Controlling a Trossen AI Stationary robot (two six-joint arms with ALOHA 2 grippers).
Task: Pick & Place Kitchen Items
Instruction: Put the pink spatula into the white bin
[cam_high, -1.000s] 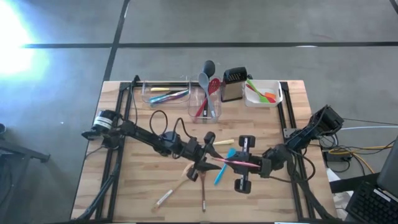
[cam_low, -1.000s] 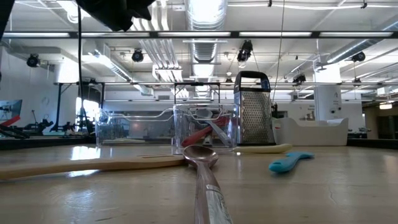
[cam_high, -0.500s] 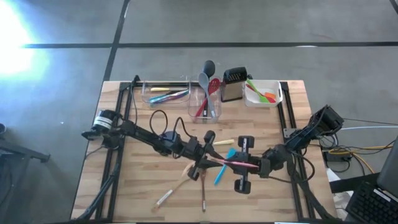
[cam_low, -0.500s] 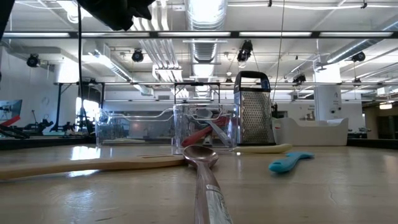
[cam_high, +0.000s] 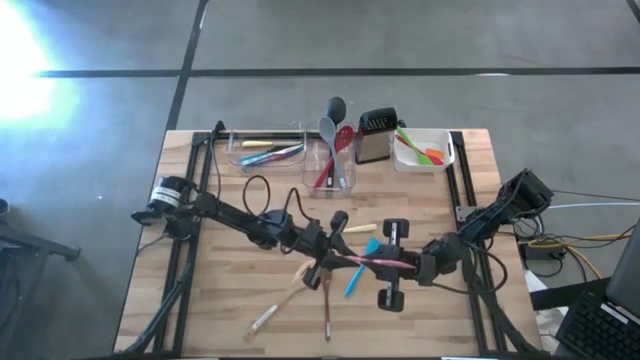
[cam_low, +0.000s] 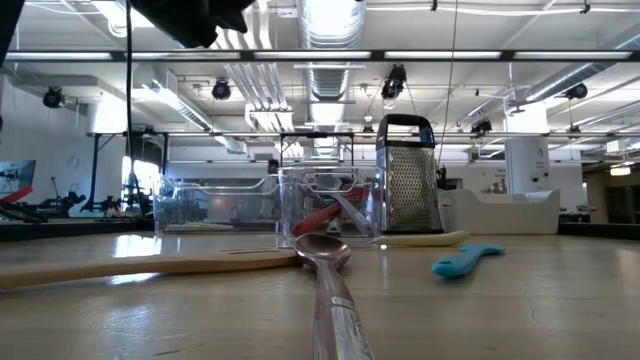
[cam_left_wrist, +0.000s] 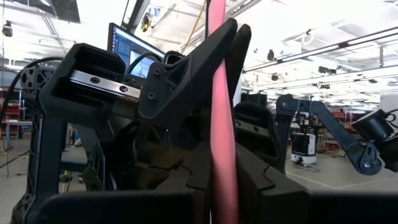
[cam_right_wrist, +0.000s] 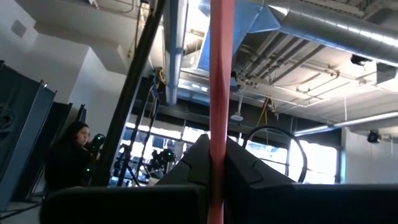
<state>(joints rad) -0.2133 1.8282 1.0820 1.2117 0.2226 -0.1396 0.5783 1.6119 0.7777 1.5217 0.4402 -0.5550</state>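
Observation:
A slim pink utensil (cam_high: 372, 263) lies level in the air between my two grippers, above the table's middle. My left gripper (cam_high: 327, 264) is shut on its left end and my right gripper (cam_high: 396, 266) on its right part. In the left wrist view the pink handle (cam_left_wrist: 221, 124) runs straight ahead into the right gripper's fingers. A blue spatula (cam_high: 360, 264) lies on the table below it. A wooden spatula (cam_high: 272, 310) and a brown spoon lie nearer the near edge. A cream-handled tool (cam_high: 358, 229) lies farther back. My left gripper pinches the pink utensil's left end (cam_left_wrist: 219, 193) between its two fingers, coming level from the table's left, along the handle. The utensil is lifted clear and level. My right gripper pinches the handle farther right (cam_right_wrist: 219, 155) between its two fingers (cam_right_wrist: 249, 171), coming level from the right, along the handle.
At the far edge stand a flat clear tub (cam_high: 265, 152) with utensils, an upright clear tub (cam_high: 335, 160) with a black ladle, grey and red spoons, a steel grater (cam_high: 375, 137) and a white tub (cam_high: 422, 150) with green-orange tools. Bare wood shows at the near left.

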